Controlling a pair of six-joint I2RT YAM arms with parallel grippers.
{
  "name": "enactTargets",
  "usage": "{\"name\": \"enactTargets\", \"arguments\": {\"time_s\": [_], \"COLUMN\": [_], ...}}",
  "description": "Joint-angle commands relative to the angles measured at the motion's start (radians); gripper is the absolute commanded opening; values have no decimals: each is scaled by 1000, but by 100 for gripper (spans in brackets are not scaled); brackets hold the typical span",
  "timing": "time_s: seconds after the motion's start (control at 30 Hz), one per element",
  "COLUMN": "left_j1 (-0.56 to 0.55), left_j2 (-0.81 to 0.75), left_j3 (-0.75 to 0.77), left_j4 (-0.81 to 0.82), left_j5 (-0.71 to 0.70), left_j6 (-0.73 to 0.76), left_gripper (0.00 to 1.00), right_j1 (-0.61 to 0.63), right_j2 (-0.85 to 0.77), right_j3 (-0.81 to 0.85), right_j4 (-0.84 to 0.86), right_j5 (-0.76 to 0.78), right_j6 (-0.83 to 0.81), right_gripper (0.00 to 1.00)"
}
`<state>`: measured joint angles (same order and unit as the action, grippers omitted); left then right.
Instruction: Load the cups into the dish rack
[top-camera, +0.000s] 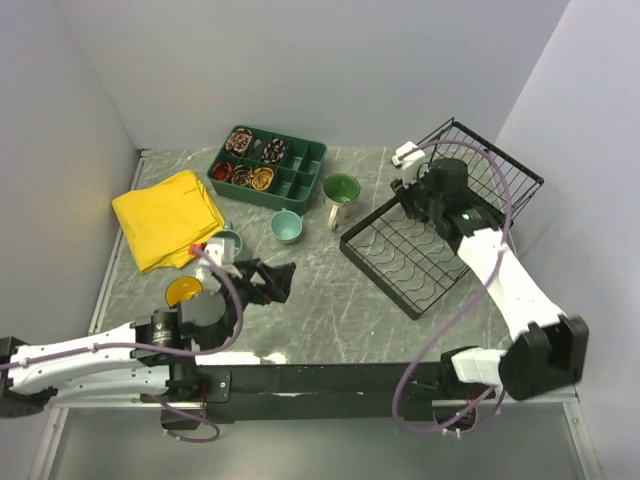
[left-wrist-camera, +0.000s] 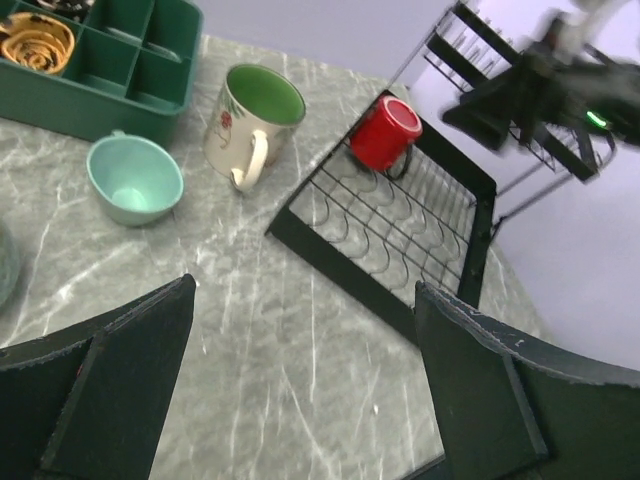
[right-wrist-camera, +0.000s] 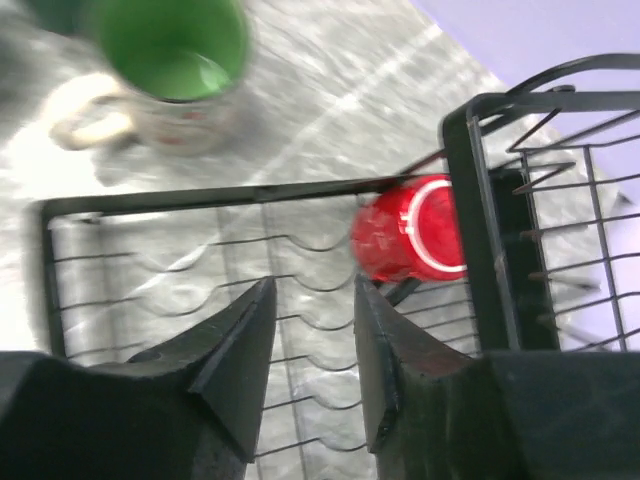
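While the red cup (right-wrist-camera: 410, 228) stands upside down in the dish rack (right-wrist-camera: 200, 195), in the corner by the raised wire end, your right tool (right-wrist-camera: 312, 290) hangs over the rack floor just beside it, jaws a little apart and gripping nothing. The cream cup (top-camera: 341, 190), green inside, stands upright on the surface (top-camera: 330, 290) just outside the rack's far left edge. The teal cup (top-camera: 286, 227) stands near it, and a green tray (top-camera: 268, 165) sits behind both. Your left tool (left-wrist-camera: 305, 290) is spread wide and empty over bare surface, well apart from the rack. A yellow cup (top-camera: 185, 292) and a yellow cloth (top-camera: 165, 215) lie to its left.
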<state>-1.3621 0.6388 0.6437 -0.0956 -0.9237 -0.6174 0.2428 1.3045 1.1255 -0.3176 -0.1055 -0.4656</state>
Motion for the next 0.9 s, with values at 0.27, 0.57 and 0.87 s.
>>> {"name": "enactTargets", "arguments": {"time_s": [0.27, 0.57, 0.87], "left_j1": [524, 716, 753], "left_j2": [402, 866, 1283], "left_j3": [336, 720, 1152], "left_j4": [-134, -321, -558], "left_j5": [733, 916, 888], "left_j6": [-27, -91, -117], "left_gripper": [96, 98, 95], "right_j1": [-83, -212, -278], "right_j2": [-352, -445, -516], "right_j3": [-135, -225, -331], "right_j4": [-78, -49, 31], "right_j5": [-350, -534, -619], "right_j6": [163, 229, 268], "right_gripper": [77, 82, 87]}}
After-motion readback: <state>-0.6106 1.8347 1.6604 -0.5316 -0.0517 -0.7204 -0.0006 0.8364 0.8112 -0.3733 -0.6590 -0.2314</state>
